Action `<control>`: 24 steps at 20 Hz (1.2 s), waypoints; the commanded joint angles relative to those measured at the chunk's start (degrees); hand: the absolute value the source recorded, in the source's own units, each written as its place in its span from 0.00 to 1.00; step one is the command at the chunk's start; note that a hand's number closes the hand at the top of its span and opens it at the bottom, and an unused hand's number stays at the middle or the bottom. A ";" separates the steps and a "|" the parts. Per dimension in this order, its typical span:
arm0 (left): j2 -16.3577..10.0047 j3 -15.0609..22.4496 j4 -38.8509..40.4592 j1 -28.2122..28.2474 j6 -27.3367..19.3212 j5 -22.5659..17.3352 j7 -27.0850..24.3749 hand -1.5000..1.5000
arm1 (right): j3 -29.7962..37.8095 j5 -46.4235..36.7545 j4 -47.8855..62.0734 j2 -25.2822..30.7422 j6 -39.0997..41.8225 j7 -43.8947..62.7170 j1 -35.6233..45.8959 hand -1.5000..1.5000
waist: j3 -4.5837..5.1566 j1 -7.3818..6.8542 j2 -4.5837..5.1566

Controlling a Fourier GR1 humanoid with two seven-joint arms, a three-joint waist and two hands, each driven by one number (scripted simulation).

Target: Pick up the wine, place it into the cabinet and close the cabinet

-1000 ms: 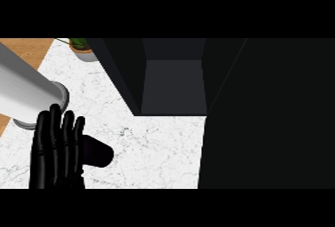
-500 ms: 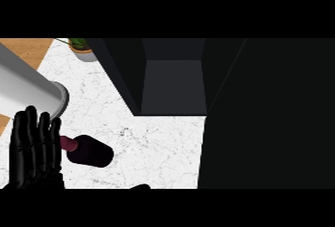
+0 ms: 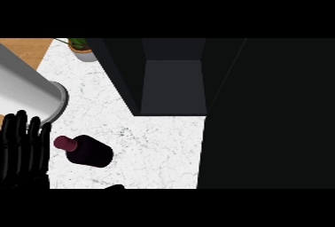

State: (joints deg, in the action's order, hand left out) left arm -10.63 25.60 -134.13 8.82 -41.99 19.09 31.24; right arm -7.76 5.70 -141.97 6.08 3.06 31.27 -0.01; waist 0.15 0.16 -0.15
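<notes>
Marble-patterned white counter top point(image 3: 150, 146) carries the dark glass wine bottle with a maroon cap point(image 3: 90, 151), which stands well short of the dark open-fronted cabinet point(image 3: 173, 84) at the upper middle of the head view, so by my reading none of the task's three parts is done: the wine is not lifted, not inside, and the cabinet shows its grey interior open. At the view's left edge the robot's black left hand point(image 3: 25, 146) points its fingers upward, straight and side by side, curled round nothing; the bottle is just beside it on its right, with a sliver of counter showing between the cap and the nearest finger. Only the dark fingertips of the right hand can be made out, at the bottom edge. A grey cylindrical object slants above the left hand, and a small potted green plant point(image 3: 81, 47) sits at the counter's far corner. Grasping, carrying, placing and closing all remain
</notes>
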 commanded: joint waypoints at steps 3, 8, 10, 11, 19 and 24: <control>-1.26 -8.62 3.71 3.65 5.06 -20.52 -12.19 0.00 | 0.57 3.05 -6.84 1.20 -0.62 6.99 1.80 0.00 | 0.06 -0.13 0.08; 1.03 -10.46 10.35 10.77 11.46 -27.20 -26.25 0.00 | -2.66 -1.48 -6.41 -1.45 -1.37 3.23 -1.75 0.00 | -0.04 -0.30 -0.01; 1.58 -13.09 13.16 11.26 12.99 -29.19 -28.59 0.00 | 1.50 4.74 -9.30 1.13 0.23 6.39 -1.22 0.00 | -0.05 -0.15 -0.01; 0.93 -15.11 12.64 9.28 13.08 -29.07 -27.00 0.00 | 3.75 6.57 -9.53 1.94 1.52 5.17 -1.84 0.00 | -0.11 -0.01 0.02; 3.28 -18.93 22.39 11.17 18.62 -32.34 -37.70 0.00 | -0.51 2.23 -9.97 -0.25 0.51 5.35 -3.37 0.00 | -0.14 0.02 0.01; 4.06 -20.94 28.16 9.31 21.06 -33.68 -40.77 0.00 | 2.56 4.47 -8.56 0.02 1.10 5.02 -0.56 0.00 | -0.15 0.13 0.07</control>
State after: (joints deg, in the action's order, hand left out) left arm -7.01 6.69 -110.29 20.75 -22.37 -13.40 -8.03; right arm -6.52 4.84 -142.89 6.06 3.38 34.92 2.31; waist 0.03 0.05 -0.10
